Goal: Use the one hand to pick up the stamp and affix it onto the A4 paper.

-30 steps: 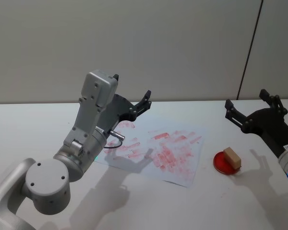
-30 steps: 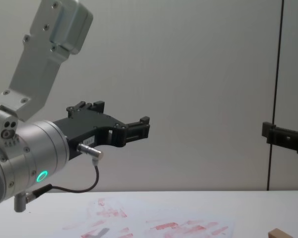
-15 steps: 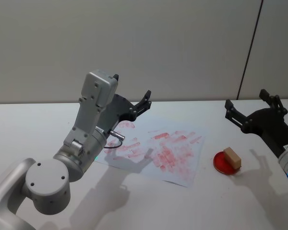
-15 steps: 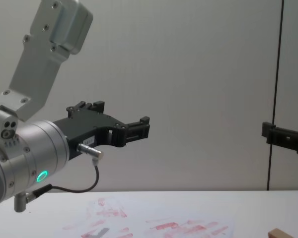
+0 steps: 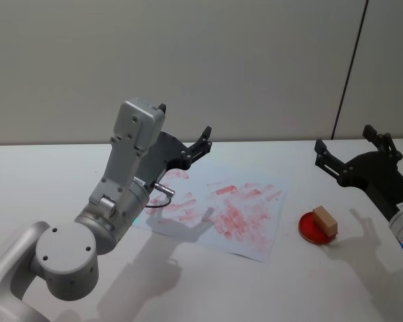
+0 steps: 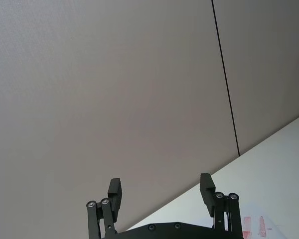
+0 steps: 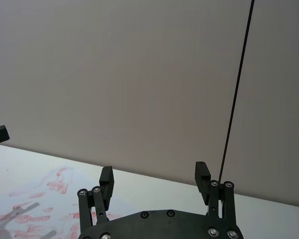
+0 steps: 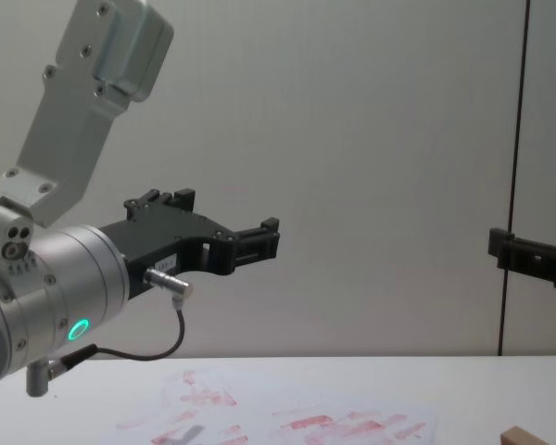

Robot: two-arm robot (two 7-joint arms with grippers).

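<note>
We've got the white desk (image 5: 40, 174) with the A4 paper (image 5: 221, 215) at its middle, smeared with red stamp marks. Our left gripper (image 5: 185, 119) hangs over the paper's left end, fingers spread, empty. Our right gripper (image 5: 344, 137) is raised at the desk's right side, fingers also apart, nothing held. The round red ink pad (image 5: 309, 228) sits just right of the paper, and the stamp (image 5: 326, 220) rests on it, clear of both grippers.

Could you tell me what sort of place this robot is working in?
Probably a robotics test lab: a white table against a bare grey panelled wall, and a white sheet of paper covered in smudged red stamp marks, suggesting practice runs.
</note>
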